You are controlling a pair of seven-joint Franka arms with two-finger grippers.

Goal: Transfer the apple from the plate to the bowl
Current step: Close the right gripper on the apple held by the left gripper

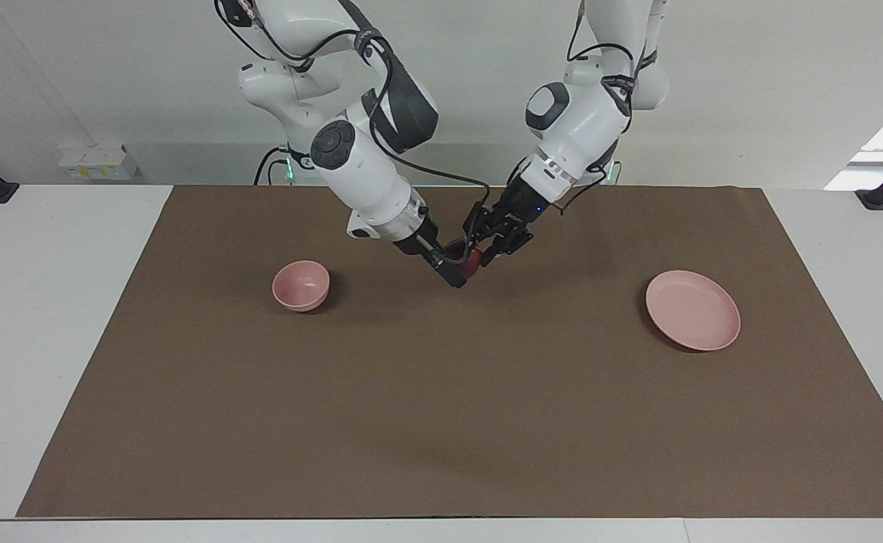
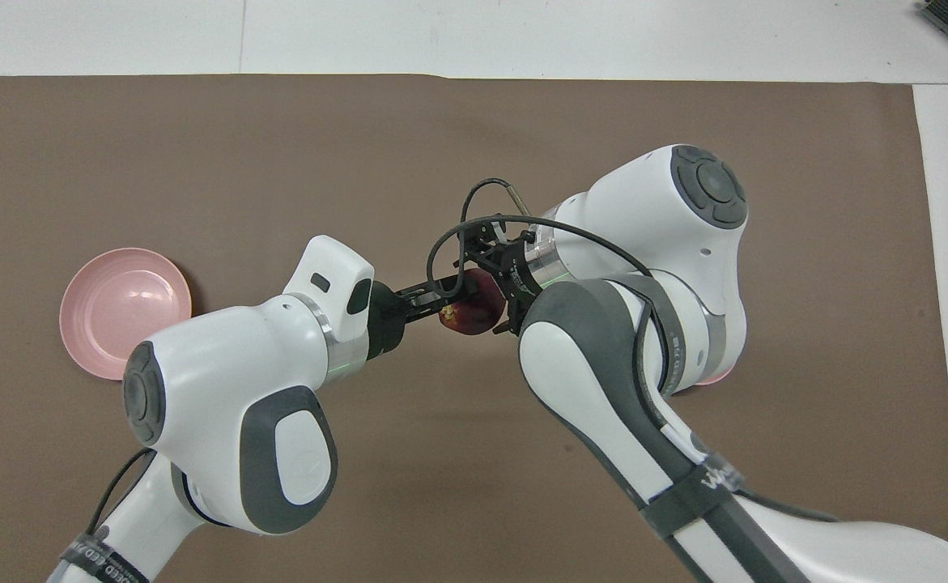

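The dark red apple (image 1: 474,262) hangs in the air over the middle of the mat, between both grippers; it also shows in the overhead view (image 2: 470,311). My left gripper (image 1: 489,250) (image 2: 449,296) is shut on it from the plate's side. My right gripper (image 1: 458,273) (image 2: 499,285) is right against the apple from the bowl's side. The flat pink plate (image 1: 694,311) (image 2: 121,312) lies bare toward the left arm's end. The small deep pink bowl (image 1: 301,285) stands toward the right arm's end; in the overhead view only a sliver of the bowl (image 2: 715,377) shows under the right arm.
A brown mat (image 1: 441,422) covers most of the white table (image 1: 41,317). Both arms lean in over the mat's middle, on the part nearer to the robots.
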